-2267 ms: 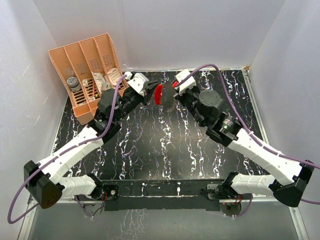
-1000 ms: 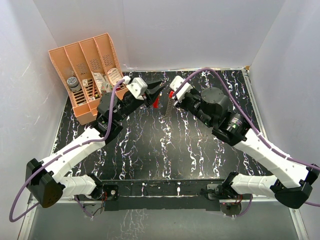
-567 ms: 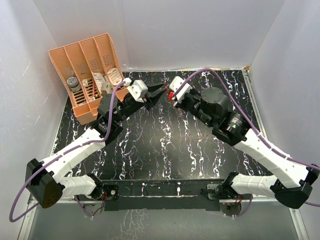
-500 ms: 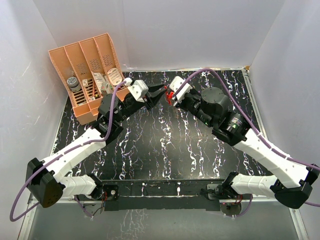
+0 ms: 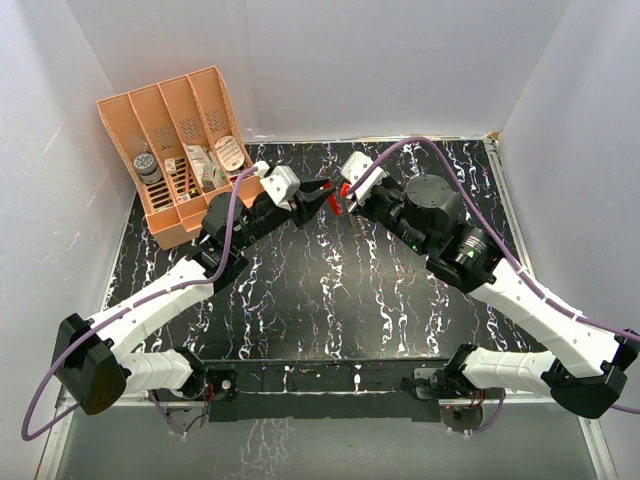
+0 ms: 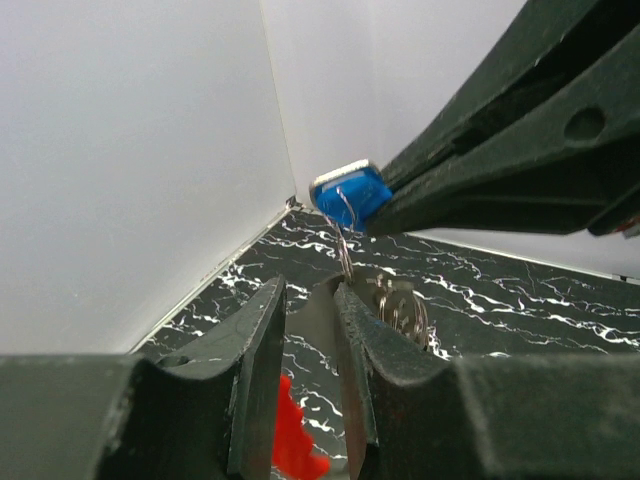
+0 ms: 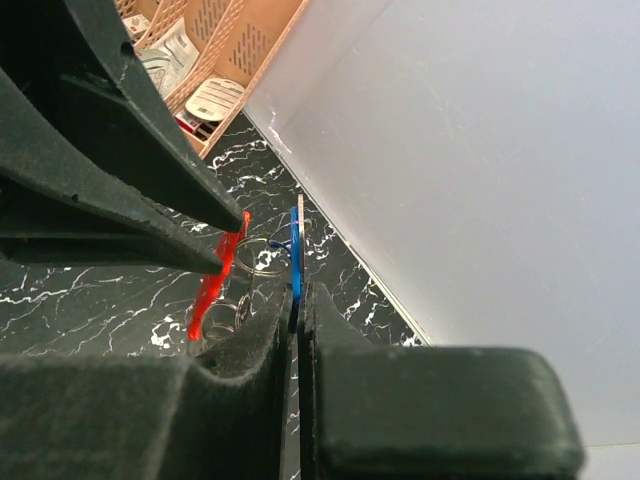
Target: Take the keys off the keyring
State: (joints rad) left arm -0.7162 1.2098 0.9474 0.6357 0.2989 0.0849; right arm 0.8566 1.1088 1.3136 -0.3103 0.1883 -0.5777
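In the top view my two grippers meet tip to tip above the back middle of the table. My right gripper (image 5: 343, 190) is shut on the blue head of a key (image 7: 296, 255), which also shows in the left wrist view (image 6: 350, 192). My left gripper (image 5: 320, 192) is part open at the red-and-white fob of the keyring (image 5: 335, 203), with the fob's top edge at the fingertips (image 7: 222, 222). The red fob (image 7: 212, 280) hangs below them. Silvery rings (image 7: 262, 255) link the fob to the key, and coiled rings show beside my left fingers (image 6: 402, 308). Other keys are hidden.
An orange divided organizer (image 5: 170, 120) with small packets and a round item stands at the back left, close behind my left arm. White walls enclose the black marbled table (image 5: 330, 300) on the left, back and right.
My left gripper has moved right and my right gripper left, so their tips now meet. The red fob, earlier seen face-on, has turned edge-on between them.
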